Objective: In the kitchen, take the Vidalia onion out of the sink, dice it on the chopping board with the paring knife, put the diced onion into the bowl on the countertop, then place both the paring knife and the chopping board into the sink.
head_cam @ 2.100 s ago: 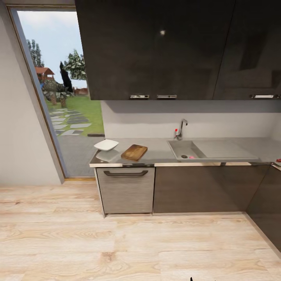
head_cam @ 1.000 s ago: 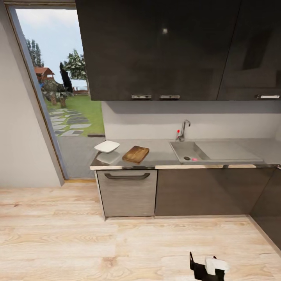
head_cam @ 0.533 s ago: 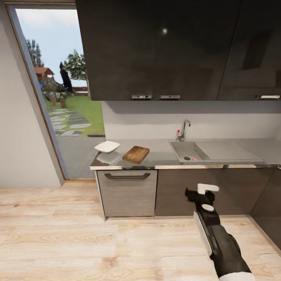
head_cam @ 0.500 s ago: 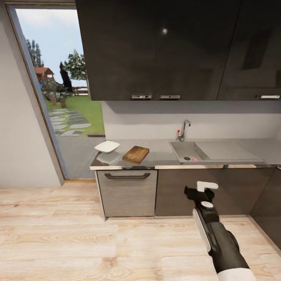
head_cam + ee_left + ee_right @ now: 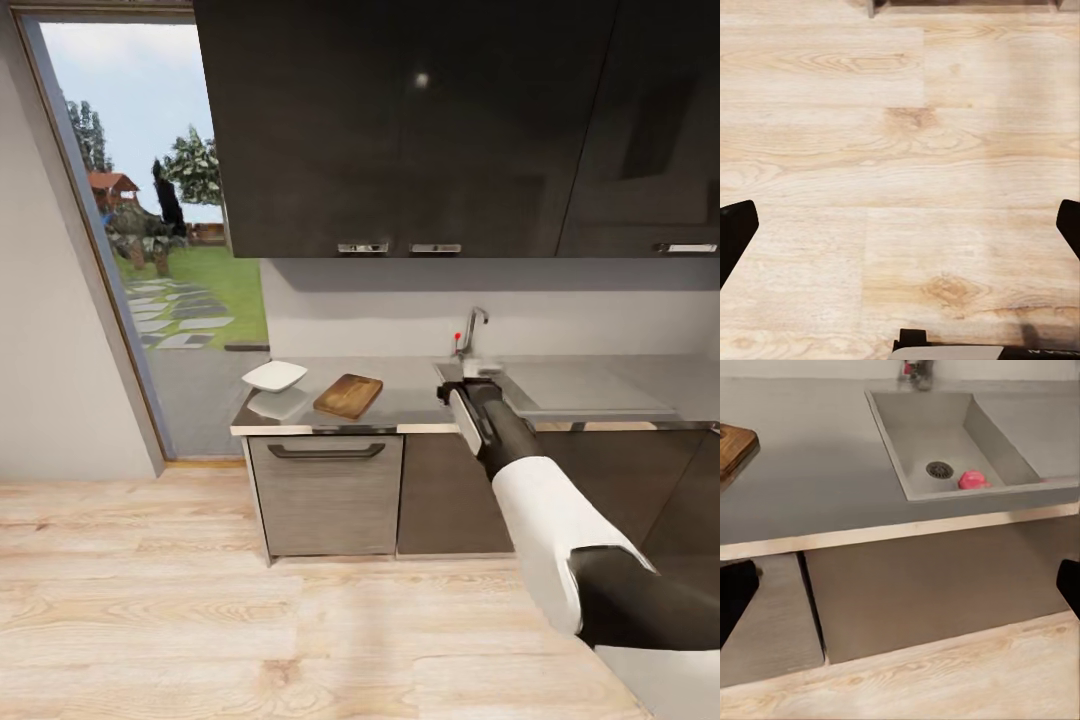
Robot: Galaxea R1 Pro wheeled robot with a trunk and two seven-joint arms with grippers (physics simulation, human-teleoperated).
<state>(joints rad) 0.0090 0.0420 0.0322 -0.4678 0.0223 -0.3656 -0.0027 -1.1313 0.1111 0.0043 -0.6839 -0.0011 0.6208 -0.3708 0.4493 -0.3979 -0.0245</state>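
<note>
Countertop (image 5: 405,395): 1 bowl (image 5: 274,376), 1 chopping board (image 5: 348,395)

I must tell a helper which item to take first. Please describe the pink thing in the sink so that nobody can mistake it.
Find the grey countertop, then the sink sunk into it below the tap. The onion lies on the basin floor beside the round drain. It is the one small pink lump among grey steel.

The right arm (image 5: 520,455) covers most of the sink (image 5: 455,369) basin from here. In the right wrist view the chopping board (image 5: 733,446) is cut off at the frame edge.
</note>
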